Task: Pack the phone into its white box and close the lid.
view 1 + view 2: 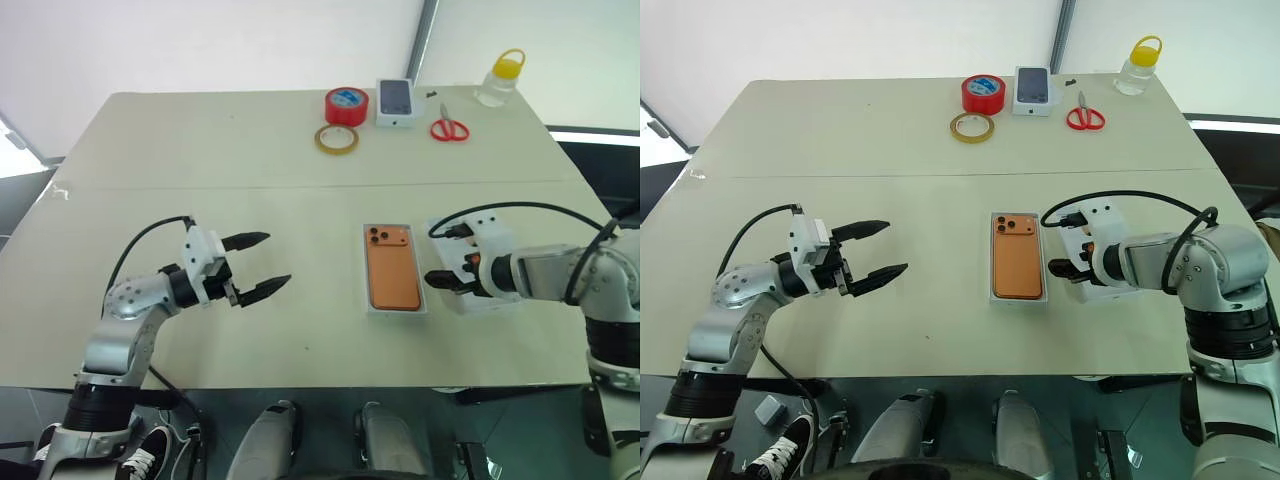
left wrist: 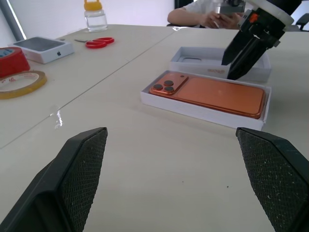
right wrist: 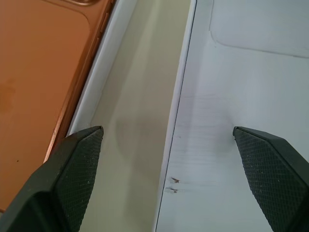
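Showing a wide beige bench [image 1: 250,250] with the orange phone [image 1: 392,270] already lying face down in the shallow white box [image 1: 396,308], camera cluster toward the far edge. Just beside it on the right, a second white tray, judged to be the lid [image 2: 251,72], resting inside-up. Right gripper [image 2: 240,58] poised over the lid's near wall, jaws spread wide and holding nothing, one finger over the bare strip between box and lid, the other over the lid's inner floor. Left gripper [image 1: 258,265] well apart to the left, level, jaws wide open and empty.

Advice for lid pickup: straddle that one wall squarely, close only once seated, lift without nudging the packed box, then turn over before lowering.

Far back: red tape roll [image 1: 346,105], clear tape ring [image 1: 337,139], printed phone carton [image 1: 396,101], red scissors [image 1: 449,127], yellow-capped bottle [image 1: 498,80].
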